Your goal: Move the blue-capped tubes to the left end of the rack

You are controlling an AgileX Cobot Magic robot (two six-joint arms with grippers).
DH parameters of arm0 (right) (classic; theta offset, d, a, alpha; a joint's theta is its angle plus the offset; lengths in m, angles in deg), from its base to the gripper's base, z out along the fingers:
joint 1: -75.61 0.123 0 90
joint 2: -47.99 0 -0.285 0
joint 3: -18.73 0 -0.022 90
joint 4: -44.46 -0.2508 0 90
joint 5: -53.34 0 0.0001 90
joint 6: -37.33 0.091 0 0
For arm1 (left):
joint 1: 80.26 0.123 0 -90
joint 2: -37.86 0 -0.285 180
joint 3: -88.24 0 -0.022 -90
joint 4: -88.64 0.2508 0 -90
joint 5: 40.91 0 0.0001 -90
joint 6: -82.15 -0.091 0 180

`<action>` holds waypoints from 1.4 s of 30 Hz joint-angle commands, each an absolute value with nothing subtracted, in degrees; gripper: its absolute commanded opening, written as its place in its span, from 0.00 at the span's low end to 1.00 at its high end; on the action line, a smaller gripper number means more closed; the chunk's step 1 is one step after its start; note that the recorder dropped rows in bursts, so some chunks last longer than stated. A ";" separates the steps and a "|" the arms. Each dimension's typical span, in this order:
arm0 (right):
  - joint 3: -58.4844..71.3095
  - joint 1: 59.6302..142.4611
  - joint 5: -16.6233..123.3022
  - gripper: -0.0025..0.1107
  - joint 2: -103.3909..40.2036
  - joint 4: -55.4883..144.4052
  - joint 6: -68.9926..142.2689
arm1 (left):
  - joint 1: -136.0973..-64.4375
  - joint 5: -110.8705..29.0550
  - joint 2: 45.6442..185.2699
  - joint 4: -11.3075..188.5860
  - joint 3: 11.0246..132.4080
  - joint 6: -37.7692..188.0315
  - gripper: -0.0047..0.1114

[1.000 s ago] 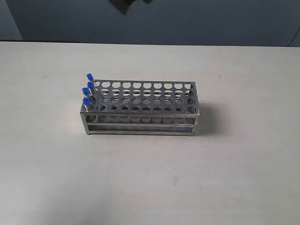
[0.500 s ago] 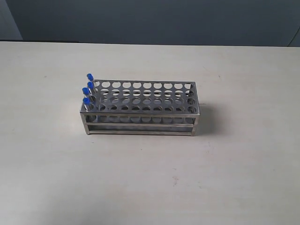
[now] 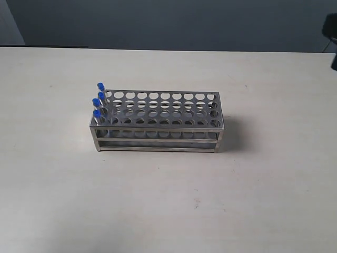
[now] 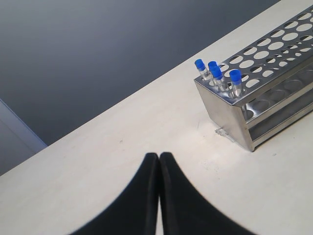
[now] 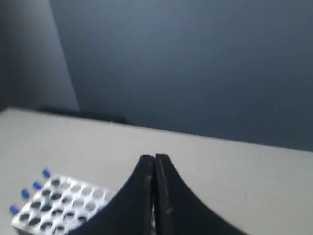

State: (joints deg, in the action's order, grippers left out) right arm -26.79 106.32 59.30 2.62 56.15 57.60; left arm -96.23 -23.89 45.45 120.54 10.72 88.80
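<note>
- The blue-capped tubes (image 3: 97,114), four in all, stand upright in the holes at the left end of the rack (image 3: 158,141), one in each row.
- We see the steel rack lying lengthwise near the middle of the pale tabletop (image 3: 168,205).
- The left gripper (image 4: 159,157) is pressed together on nothing, above the tabletop off the rack's tube end.
- The right gripper (image 5: 154,160) is likewise pressed together and clear of the rack.
</note>
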 commanded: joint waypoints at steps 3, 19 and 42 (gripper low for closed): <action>-43.39 87.67 41.05 0.02 18.19 54.36 70.66 | -96.45 -24.14 45.64 120.32 11.02 89.08 0.05; -46.97 71.11 81.54 0.02 40.20 57.97 55.02 | -96.45 -24.14 45.64 120.32 11.02 89.08 0.05; -58.48 71.11 54.51 0.02 40.20 52.52 55.29 | -96.45 -24.25 45.64 120.42 11.02 89.08 0.05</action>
